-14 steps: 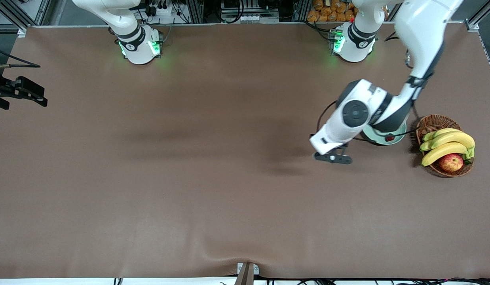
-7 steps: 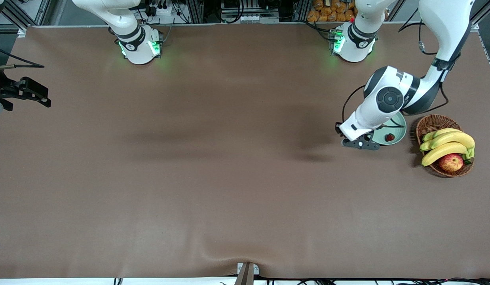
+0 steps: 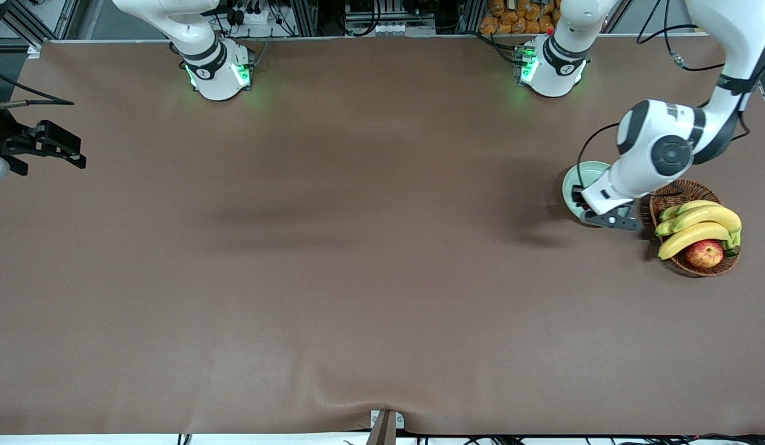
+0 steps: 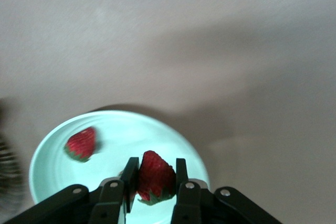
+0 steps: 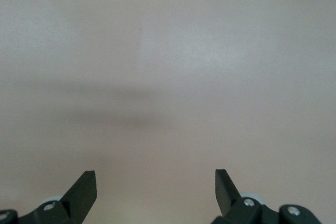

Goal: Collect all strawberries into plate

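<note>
The left gripper [image 4: 155,190] hung over the plate [image 3: 578,179] beside the basket [image 3: 673,193], its fingers clamped on a strawberry [image 4: 155,177] while another berry [image 4: 81,144] lay in the plate, and the right gripper [image 5: 156,184] waited, fingers apart, over bare table [image 5: 168,66]

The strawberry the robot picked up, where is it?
The held strawberry is pinched in the left gripper, over the plate beside the basket.
</note>
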Available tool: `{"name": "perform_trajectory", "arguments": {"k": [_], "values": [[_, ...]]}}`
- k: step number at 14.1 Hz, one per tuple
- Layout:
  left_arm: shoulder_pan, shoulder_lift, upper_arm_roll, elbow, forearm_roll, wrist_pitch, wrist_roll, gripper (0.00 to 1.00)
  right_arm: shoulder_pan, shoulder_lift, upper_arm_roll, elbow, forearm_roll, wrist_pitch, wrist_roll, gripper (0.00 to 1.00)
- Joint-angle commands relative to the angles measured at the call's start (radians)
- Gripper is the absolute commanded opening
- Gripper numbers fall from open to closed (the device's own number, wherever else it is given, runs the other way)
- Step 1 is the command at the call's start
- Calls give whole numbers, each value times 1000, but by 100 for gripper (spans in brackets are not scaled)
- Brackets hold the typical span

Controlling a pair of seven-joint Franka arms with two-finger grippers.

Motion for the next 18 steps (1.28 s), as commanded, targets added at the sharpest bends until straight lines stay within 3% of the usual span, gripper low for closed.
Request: {"name": "perform_trajectory", "arguments": {"k": [1, 3, 7, 9, 10, 14, 18], "values": [[29, 14, -19, -34, 19, 18, 14, 8, 5, -8, -4, -13, 21, 10, 2, 100], [29, 39, -17, -37, 19, 17, 14, 13, 7, -1, -3, -13, 22, 12, 2, 100], [29, 59, -16, -37, 19, 9, 14, 47, 12, 0, -3, -17, 22, 10, 2, 100], [29, 60, -16, -32, 19, 9, 14, 95, 12, 0, -3, -18, 22, 10, 2, 100], [28, 59, -16, -31, 19, 7, 14, 100, 12, 0, -3, -18, 24, 10, 2, 100], [6, 59, -21, 20, 19, 7, 9, 100, 13, 2, -3, -20, 24, 9, 2, 100], [-40, 66, -19, 141, 19, 3, 6, 100, 12, 2, -3, -21, 22, 3, 2, 100]]}}
